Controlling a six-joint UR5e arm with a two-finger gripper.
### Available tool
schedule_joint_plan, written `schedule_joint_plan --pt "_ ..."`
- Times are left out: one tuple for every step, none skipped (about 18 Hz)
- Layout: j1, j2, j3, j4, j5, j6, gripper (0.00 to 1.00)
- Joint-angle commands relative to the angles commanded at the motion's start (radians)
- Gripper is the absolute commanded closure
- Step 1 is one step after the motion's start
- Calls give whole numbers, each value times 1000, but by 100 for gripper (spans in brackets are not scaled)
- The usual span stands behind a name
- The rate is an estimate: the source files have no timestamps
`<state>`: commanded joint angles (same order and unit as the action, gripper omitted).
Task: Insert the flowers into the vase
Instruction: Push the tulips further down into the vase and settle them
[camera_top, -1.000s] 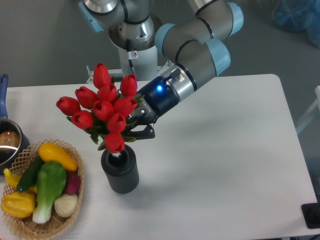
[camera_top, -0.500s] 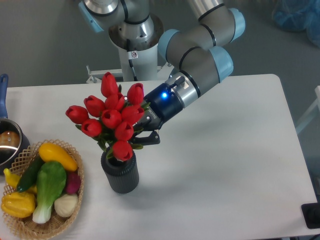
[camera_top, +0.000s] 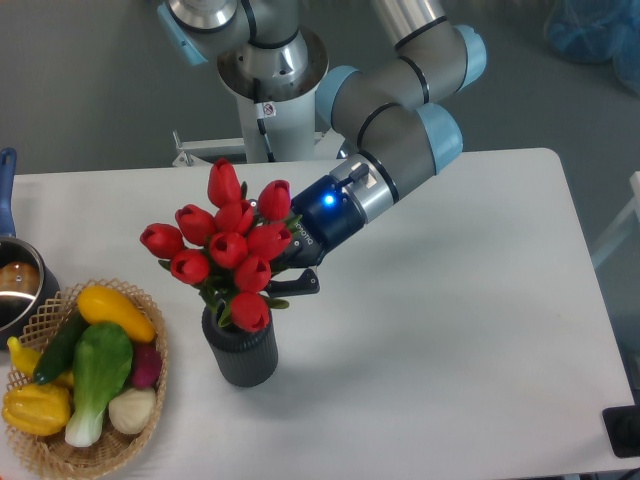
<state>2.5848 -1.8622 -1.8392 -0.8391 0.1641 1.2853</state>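
Observation:
The flowers (camera_top: 228, 245), a bunch of red tulip buds with green leaves, stand above the vase (camera_top: 241, 353), a short dark grey ribbed cylinder on the white table. The lowest bud covers the vase's mouth and the stems go down into it. My gripper (camera_top: 288, 272) comes in from the right, just above the vase's rim, and is shut on the stems behind the buds. The stems and the fingertips are mostly hidden by the blooms.
A wicker basket (camera_top: 60, 445) with yellow, green and purple vegetables sits at the front left, close to the vase. A metal pot with a blue handle (camera_top: 14, 285) is at the left edge. The arm's base (camera_top: 268, 100) stands behind the table.
The bunch has moved right and down over the vase, and its lowest bud has sunk to the mouth. My gripper has moved with it, still shut on the stems.

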Motion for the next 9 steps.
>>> schedule_joint_plan --pt "0 -2 0 0 0 6 90" --pt "0 -8 0 0 0 8 90" --pt "0 -14 -6 0 0 9 90" --pt "0 -15 -14 0 0 18 90" --pt "-2 -17 -14 0 0 37 90" --pt "0 -26 -15 0 0 51 90" --pt "-2 -34 -17 0 0 57 90" --pt "0 -34 -21 0 0 60 90" --pt "0 -34 -26 0 -2 61 90"
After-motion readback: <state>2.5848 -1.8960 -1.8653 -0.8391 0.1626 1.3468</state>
